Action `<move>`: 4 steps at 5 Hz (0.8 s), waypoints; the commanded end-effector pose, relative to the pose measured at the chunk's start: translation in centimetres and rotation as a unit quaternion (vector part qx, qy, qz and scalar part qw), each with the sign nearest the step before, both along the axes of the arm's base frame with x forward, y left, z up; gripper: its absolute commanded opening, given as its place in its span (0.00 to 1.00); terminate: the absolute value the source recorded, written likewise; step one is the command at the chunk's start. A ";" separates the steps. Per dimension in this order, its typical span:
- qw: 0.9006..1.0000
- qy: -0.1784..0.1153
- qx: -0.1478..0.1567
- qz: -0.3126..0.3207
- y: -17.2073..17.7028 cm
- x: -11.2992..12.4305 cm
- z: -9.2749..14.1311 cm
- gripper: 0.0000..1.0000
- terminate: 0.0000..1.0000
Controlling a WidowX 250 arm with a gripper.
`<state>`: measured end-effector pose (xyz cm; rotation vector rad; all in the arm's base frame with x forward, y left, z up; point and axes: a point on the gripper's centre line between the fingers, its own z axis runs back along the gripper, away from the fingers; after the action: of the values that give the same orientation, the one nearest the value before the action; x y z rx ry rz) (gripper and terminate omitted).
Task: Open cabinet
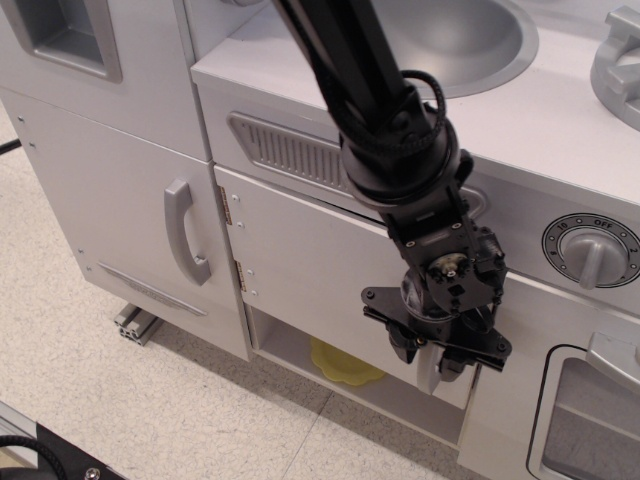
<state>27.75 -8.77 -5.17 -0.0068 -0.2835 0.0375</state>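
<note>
White cabinet door (310, 270) sits below the vent grille (285, 150), hinged at its left edge and already slightly ajar. In the only view, the tool (428, 362) straddles the grey bar handle (428, 370) at the door's right edge, fingers closed around it. The handle runs vertically, so the door should swing outward and left about the hinges (226, 205).

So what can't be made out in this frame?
- Door handle: mostly hidden by the gripper; grasp contact unclear.
- Yellow object: upper part hidden by the cabinet door.
- Windowed door: cut by the right and bottom edges.
- Dial markings: mostly too small to read.
</note>
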 end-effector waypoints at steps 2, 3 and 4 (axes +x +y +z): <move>0.999 -0.043 -0.013 -0.012 0.0 0.3 2.6 0.00 0.00; 0.999 -0.030 -0.016 -0.028 1.0 -1.2 2.7 0.00 0.00; 0.999 -0.023 -0.017 -0.043 2.6 -2.6 2.9 0.00 0.00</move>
<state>23.57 -6.05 -4.56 -0.0318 -0.2335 -0.0737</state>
